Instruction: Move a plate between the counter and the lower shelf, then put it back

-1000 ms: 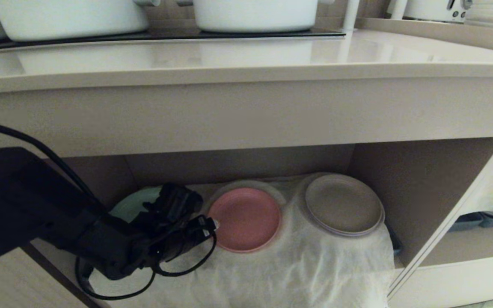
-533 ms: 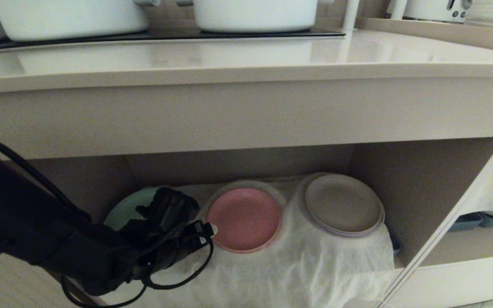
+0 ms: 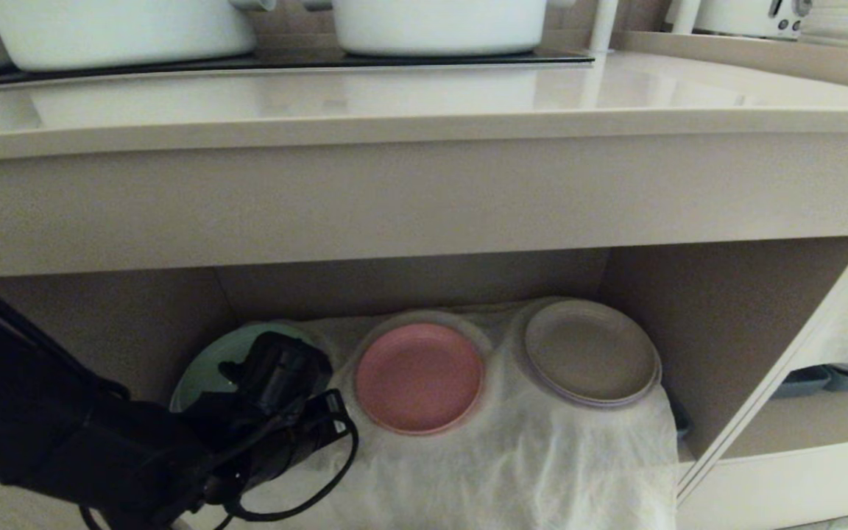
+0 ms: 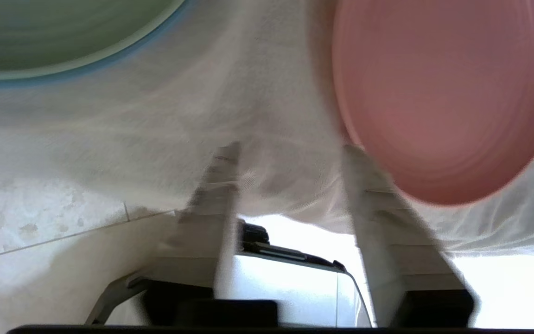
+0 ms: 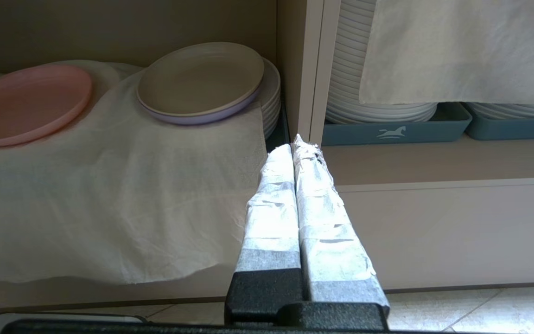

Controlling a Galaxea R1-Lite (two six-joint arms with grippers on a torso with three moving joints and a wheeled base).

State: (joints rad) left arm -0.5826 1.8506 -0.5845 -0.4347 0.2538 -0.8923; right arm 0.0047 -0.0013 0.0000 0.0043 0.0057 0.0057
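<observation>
— So, where does your pink plate sit?

— You find it flat on the white cloth that lines the lower shelf, about midway along the shelf and towards the back wall. A grey-brown plate lies just beside it, nearer the shelf's right wall, and a green plate lies at the left end, partly hidden behind your left arm.

— And your left gripper?

— You have it low at the shelf's front left, beside the pink plate's left edge. In the left wrist view its fingers stand partly apart with only cloth between them; one finger is at the plate's rim, but you cannot tell whether it touches. Nothing is held.

— What about your right gripper?

— You see it only in the right wrist view, its taped fingers pressed together and empty, pointing at the upright panel between the lower shelf and the narrower shelf with blue trays.

— Is anything on the counter?

— You see white pots on the black hob panel along its back edge.
</observation>
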